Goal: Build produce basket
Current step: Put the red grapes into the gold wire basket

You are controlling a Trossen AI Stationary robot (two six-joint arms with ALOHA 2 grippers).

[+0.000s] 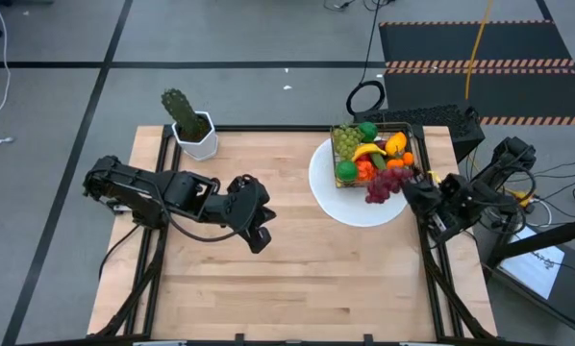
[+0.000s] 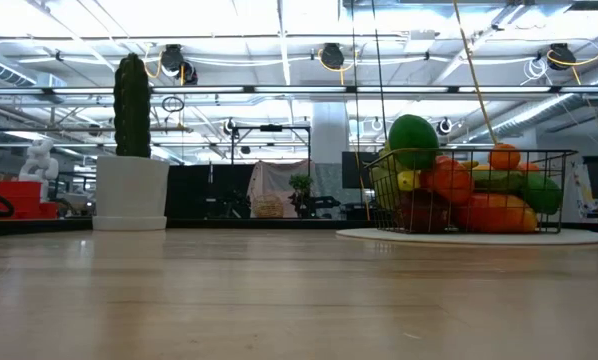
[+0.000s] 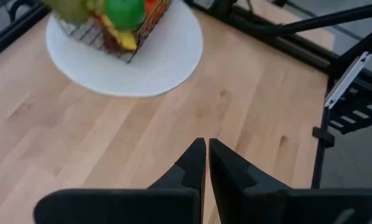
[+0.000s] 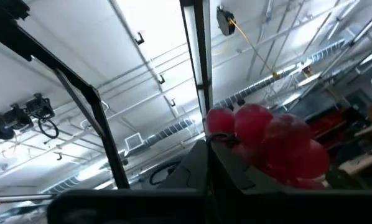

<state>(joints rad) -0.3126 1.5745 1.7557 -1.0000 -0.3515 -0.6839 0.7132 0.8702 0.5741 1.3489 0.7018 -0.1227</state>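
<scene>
right hand [image 1: 410,188] clamped on purple toy grape bunch [image 1: 386,183] beside filled black wire-mesh basket [image 1: 406,126]; next, lower grapes in, release.

The bench [image 1: 297,279] is pale wood with a dark frame. On it, a white round plate [image 1: 337,204] lies at the far right corner, and a white cactus pot [image 1: 199,140] stands at the far left edge.
</scene>
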